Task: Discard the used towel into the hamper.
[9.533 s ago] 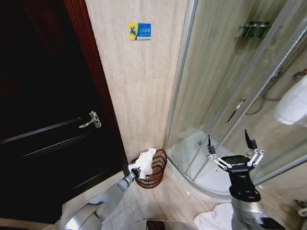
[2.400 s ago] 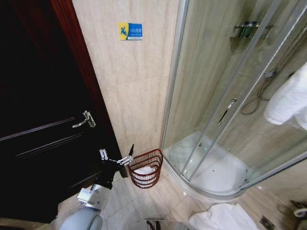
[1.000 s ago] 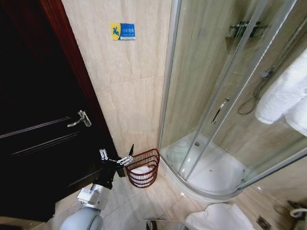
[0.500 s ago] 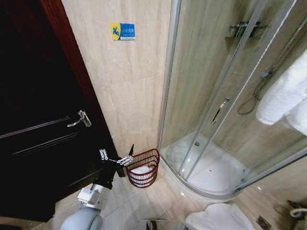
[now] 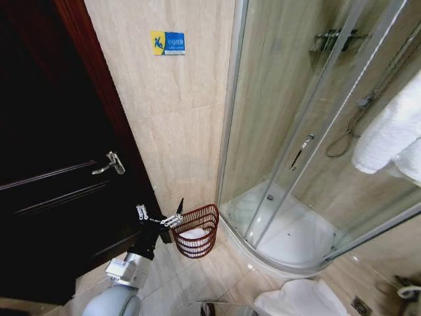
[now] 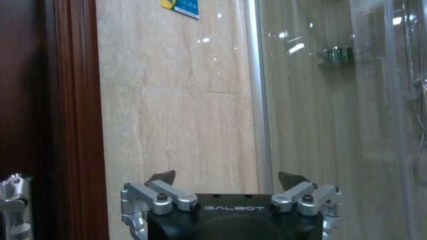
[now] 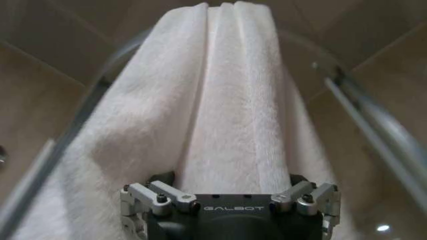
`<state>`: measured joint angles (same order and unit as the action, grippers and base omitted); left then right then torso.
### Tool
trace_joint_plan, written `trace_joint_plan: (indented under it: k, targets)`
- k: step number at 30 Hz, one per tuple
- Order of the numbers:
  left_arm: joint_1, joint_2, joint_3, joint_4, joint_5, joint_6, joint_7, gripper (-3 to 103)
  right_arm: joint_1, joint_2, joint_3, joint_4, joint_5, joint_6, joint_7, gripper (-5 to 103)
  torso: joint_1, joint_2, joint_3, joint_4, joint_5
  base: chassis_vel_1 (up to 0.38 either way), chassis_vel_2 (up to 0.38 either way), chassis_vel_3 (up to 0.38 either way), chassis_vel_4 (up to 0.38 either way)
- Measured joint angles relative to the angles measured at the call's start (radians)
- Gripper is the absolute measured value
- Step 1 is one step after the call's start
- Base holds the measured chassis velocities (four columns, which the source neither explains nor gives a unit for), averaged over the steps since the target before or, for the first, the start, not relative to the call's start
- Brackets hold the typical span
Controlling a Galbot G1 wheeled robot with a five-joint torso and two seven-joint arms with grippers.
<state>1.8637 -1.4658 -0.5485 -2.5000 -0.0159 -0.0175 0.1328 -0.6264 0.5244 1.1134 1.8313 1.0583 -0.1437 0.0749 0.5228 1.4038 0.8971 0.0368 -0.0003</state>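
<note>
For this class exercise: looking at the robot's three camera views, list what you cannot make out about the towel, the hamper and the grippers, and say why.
- Hamper, head view: the white towel inside is small and behind the weave; its full shape is unclear.
- Left gripper, high above the hamper, open: its exact height over the rim is hard to judge from the head view.
- Right gripper, right wrist view: white folded cloth hangs just beyond its open fingers, so the cloth's far side is hidden.

bathroom | glass shower enclosure (image 5: 296, 151) | hanging towels (image 5: 388, 135) | tiled wall (image 5: 177, 125)
</note>
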Motion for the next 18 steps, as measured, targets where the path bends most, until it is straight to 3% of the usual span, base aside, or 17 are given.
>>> trace_joint_plan:
  k: [5,7,18]
  targets:
    - [0.0,0.0,0.0,0.0,0.0,0.0,0.0,100,0.064,0.044,-0.052,0.055,0.059,-0.016,0.002,100,0.0,0.0,0.0,-0.0001,0.0003,0.0,0.0,0.0,0.0]
    - [0.0,0.0,0.0,0.0,0.0,0.0,0.0,100,0.106,0.047,-0.077,0.089,0.132,-0.033,0.012,100,0.0,0.0,0.0,-0.0002,-0.0002,0.0,0.0,0.0,0.0]
    - [0.0,0.0,0.0,0.0,0.0,0.0,0.0,100,0.193,0.0,-0.123,0.134,0.294,-0.072,0.028,100,0.0,0.0,0.0,-0.0002,0.0004,0.0,0.0,0.0,0.0]
